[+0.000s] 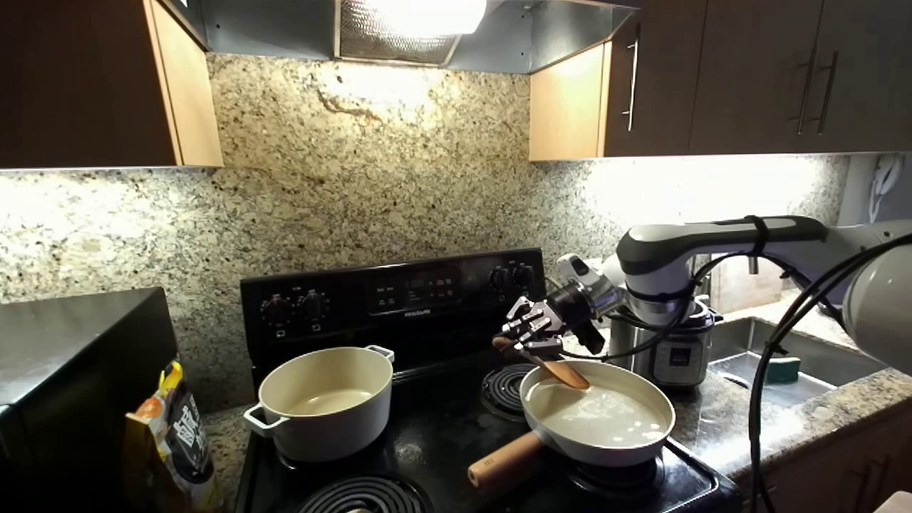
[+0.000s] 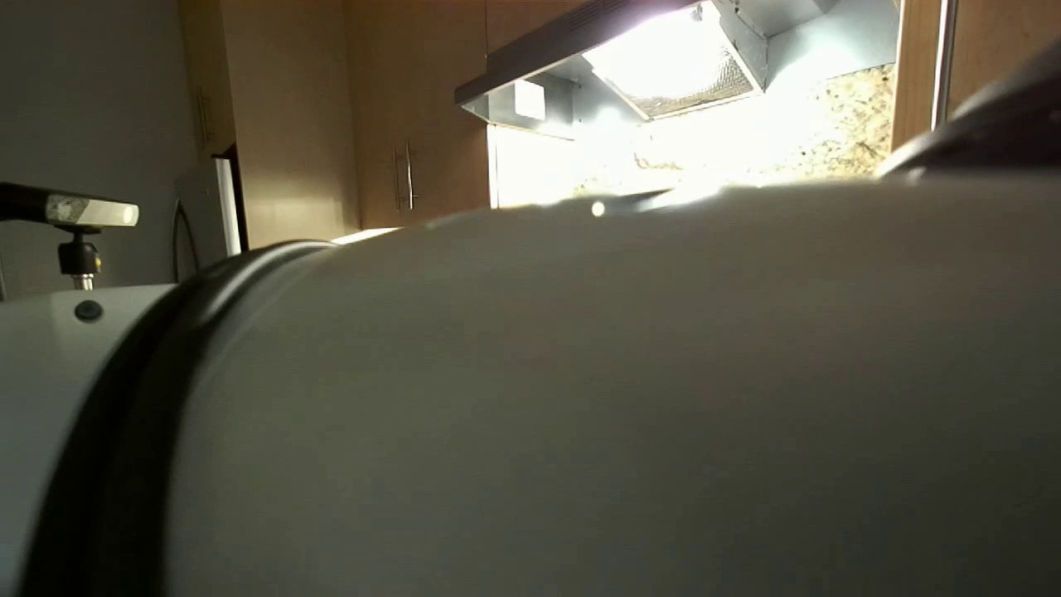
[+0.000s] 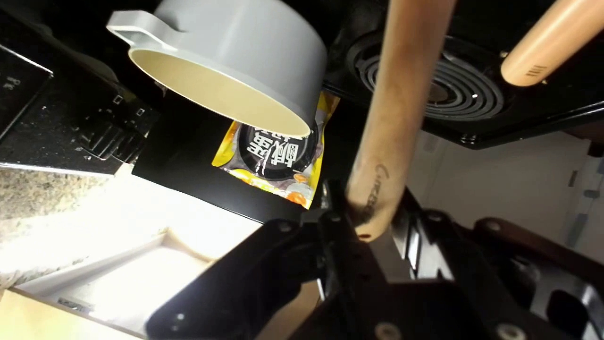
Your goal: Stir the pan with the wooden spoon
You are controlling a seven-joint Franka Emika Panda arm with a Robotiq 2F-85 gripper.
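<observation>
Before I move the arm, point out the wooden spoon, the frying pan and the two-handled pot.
Wooden spoon [image 3: 396, 113]: in the wrist view, on its handle.
Frying pan [image 1: 598, 456]: in an exterior view, on its outer wall.
Two-handled pot [image 3: 266, 56]: in the wrist view, on its outer wall.

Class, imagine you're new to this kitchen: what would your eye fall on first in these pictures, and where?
Most likely the pale robot arm spanning the right of an exterior view, its gripper shut on the wooden spoon, whose broad end is over the pan. A glaring hood light shines at the top of both exterior views. In the wrist view, a deep pot stands out upper left, partly hiding a bright bag.
</observation>
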